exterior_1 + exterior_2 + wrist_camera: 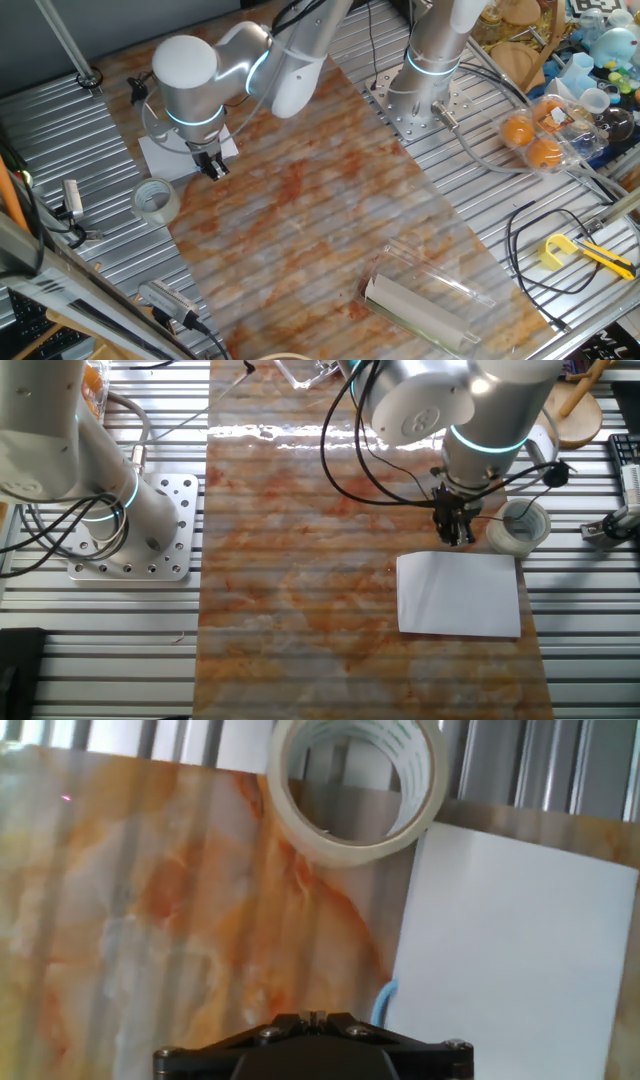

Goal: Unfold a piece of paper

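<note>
Your claw [455,536] hangs just above the marbled orange mat [300,560], right at the far edge of the piece of paper [460,593], and its two dark fingers look drawn close together with nothing between them; in the hand view the fingertips are hidden behind the black body, so you get no closer check there. The piece of paper lies flat on the right side of the mat as the other fixed view shows it, a white rectangle with its right edge near the mat's border, and in the hand view you can see a small light-blue squiggle [384,998] at its left edge. Watch the translucent tape roll [519,525]: it sits just beside the paper's far right corner and very near the claw, half on the mat and half on the slatted metal table [590,610]. In the one fixed view the arm's round joint [187,80] covers much of the paper, leaving only a strip visible. Well apart, at the opposite end of the mat, lies an off-white rolled sheet in clear plastic [415,303]. A second arm's base [130,525] stands bolted off the mat.
</note>
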Robot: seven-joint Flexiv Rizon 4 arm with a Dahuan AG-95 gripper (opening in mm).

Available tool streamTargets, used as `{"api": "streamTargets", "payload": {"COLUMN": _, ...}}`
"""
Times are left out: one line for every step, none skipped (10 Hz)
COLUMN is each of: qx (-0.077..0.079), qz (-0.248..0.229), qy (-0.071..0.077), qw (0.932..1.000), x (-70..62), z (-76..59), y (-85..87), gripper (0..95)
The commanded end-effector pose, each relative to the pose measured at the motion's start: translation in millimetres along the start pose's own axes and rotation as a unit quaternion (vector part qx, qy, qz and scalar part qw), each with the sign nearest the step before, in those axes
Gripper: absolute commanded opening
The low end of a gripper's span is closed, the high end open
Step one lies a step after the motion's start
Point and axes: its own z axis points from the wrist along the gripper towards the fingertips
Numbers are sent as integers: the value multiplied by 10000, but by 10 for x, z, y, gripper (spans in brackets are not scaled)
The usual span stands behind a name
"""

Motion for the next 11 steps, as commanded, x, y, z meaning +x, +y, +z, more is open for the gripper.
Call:
{"api": "streamTargets", "payload": {"qx": 33, "qz": -29, "qy": 1, "qw": 10000, "x": 26, "z": -18, "y": -47, "gripper": 0}}
{"api": "streamTargets", "payload": {"qx": 88, "qz": -44, "qy": 13, "qw": 10000, "x": 25, "z": -13, "y": -83, "gripper": 0}}
{"api": "streamTargets", "payload": {"qx": 94, "qz": -47, "qy": 10, "qw": 9999, "x": 24, "z": -11, "y": -107, "gripper": 0}}
{"api": "streamTargets", "payload": {"qx": 106, "qz": -51, "qy": 18, "qw": 9999, "x": 24, "z": -11, "y": -125, "gripper": 0}}
{"api": "streamTargets", "payload": {"qx": 123, "qz": -43, "qy": 25, "qw": 9999, "x": 21, "z": -14, "y": -125, "gripper": 0}}
{"api": "streamTargets", "payload": {"qx": 130, "qz": -37, "qy": 28, "qw": 9999, "x": 19, "z": -16, "y": -127, "gripper": 0}}
{"api": "streamTargets", "payload": {"qx": 148, "qz": -51, "qy": 30, "qw": 9999, "x": 15, "z": -25, "y": -135, "gripper": 0}}
{"api": "streamTargets", "payload": {"qx": 173, "qz": -74, "qy": 45, "qw": 9998, "x": 10, "z": -34, "y": -142, "gripper": 0}}
{"api": "streamTargets", "payload": {"qx": 233, "qz": -86, "qy": 63, "qw": 9997, "x": 10, "z": -36, "y": -145, "gripper": 0}}
{"api": "streamTargets", "payload": {"qx": 236, "qz": -90, "qy": 69, "qw": 9997, "x": 10, "z": -36, "y": -145, "gripper": 0}}
{"api": "streamTargets", "payload": {"qx": 230, "qz": -91, "qy": 87, "qw": 9997, "x": 8, "z": -33, "y": -137, "gripper": 0}}
